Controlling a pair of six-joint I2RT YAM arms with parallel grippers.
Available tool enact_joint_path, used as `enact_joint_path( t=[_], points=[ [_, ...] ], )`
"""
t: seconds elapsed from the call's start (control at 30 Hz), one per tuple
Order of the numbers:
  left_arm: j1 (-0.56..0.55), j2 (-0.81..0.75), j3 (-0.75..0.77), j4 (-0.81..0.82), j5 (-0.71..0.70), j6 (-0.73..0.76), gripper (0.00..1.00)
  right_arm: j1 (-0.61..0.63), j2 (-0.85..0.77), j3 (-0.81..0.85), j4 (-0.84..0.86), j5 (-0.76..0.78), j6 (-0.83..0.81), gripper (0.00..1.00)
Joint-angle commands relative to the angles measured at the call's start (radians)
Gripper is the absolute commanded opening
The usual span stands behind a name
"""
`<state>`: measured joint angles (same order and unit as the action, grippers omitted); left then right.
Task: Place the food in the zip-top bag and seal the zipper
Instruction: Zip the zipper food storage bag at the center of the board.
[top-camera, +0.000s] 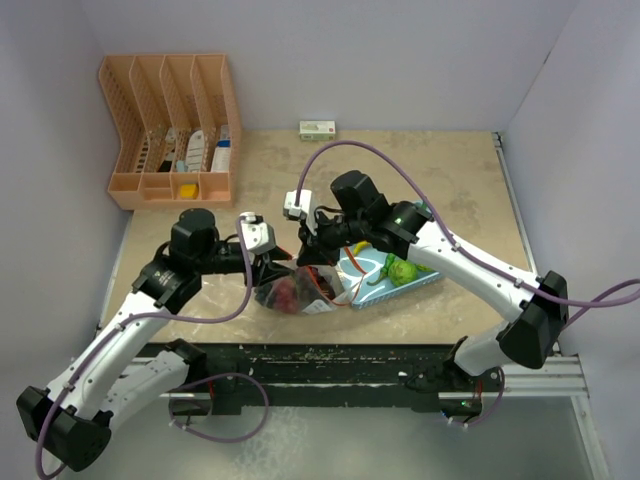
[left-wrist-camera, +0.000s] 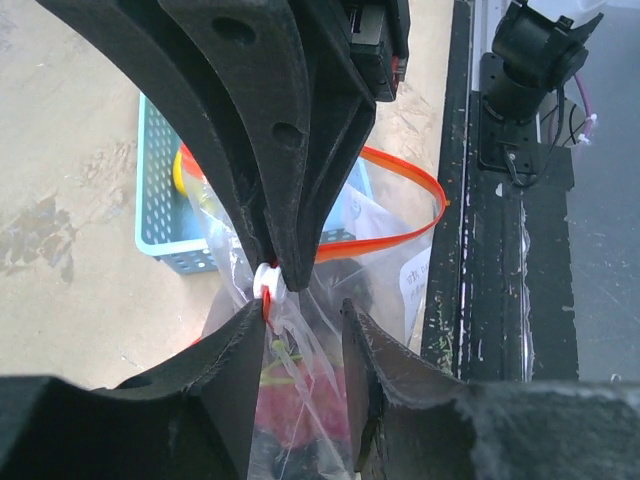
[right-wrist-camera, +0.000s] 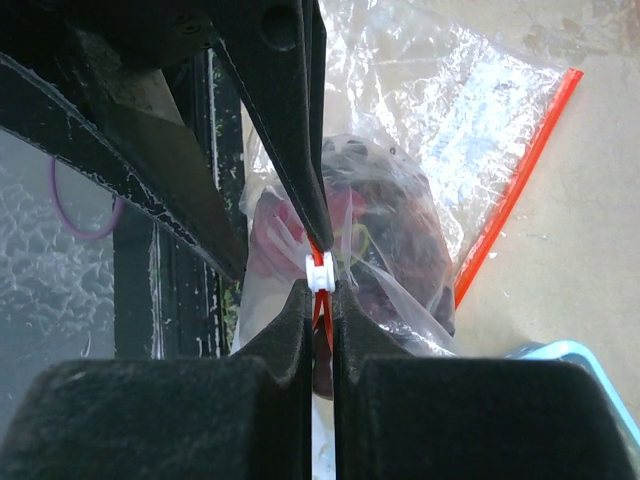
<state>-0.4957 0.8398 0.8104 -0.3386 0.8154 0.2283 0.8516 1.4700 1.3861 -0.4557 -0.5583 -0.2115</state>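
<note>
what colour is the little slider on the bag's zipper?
White slider, on the orange-red zipper strip. Shows best in the right wrist view.

top: ovhd, wide | L/R wrist: close-up | wrists share: zipper (right-wrist-camera: 516, 186)

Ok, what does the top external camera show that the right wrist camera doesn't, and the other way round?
Only the top external view shows the orange rack, the small white box, and the green fruits in the blue basket. Only the right wrist view shows close up that the right gripper is shut on the zipper at its white slider. Both show the zip-top bag with dark red food inside.
</note>
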Motion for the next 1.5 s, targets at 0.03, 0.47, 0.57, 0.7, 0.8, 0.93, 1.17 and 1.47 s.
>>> enact_joint_path(
  t=[0.03, 0.47, 0.57, 0.7, 0.8, 0.93, 1.17, 1.47],
  points=[
    [-0.003, 0.007, -0.001, -0.038, 0.069, -0.015, 0.41, -0.009, -0.048, 0.059, 0.052, 0.033, -0.02, 0.0],
    [-0.003, -0.045, -0.036, 0.065, -0.142, -0.095, 0.7, -0.009, -0.071, 0.062, 0.046, 0.027, -0.02, 0.0],
    [-0.003, -0.047, -0.054, 0.143, -0.135, -0.126, 0.73, -0.009, -0.072, 0.062, 0.044, 0.022, -0.02, 0.0],
    [-0.003, -0.01, -0.042, 0.193, -0.117, -0.133, 0.72, -0.009, -0.073, 0.059, 0.046, 0.017, -0.02, 0.0],
    [-0.003, 0.011, -0.042, 0.219, -0.085, -0.124, 0.7, -0.009, -0.071, 0.061, 0.043, 0.017, -0.023, 0.0],
    [-0.003, 0.046, -0.039, 0.228, -0.045, -0.106, 0.67, -0.009, -0.073, 0.062, 0.037, 0.017, -0.026, 0.0],
    [-0.004, 0.089, -0.03, 0.247, 0.04, -0.099, 0.54, -0.009, -0.074, 0.059, 0.032, 0.002, -0.028, 0.0],
    [-0.001, 0.155, 0.01, 0.203, 0.122, -0.079, 0.0, -0.009, -0.07, 0.062, 0.026, 0.009, -0.024, 0.0]
  ],
)
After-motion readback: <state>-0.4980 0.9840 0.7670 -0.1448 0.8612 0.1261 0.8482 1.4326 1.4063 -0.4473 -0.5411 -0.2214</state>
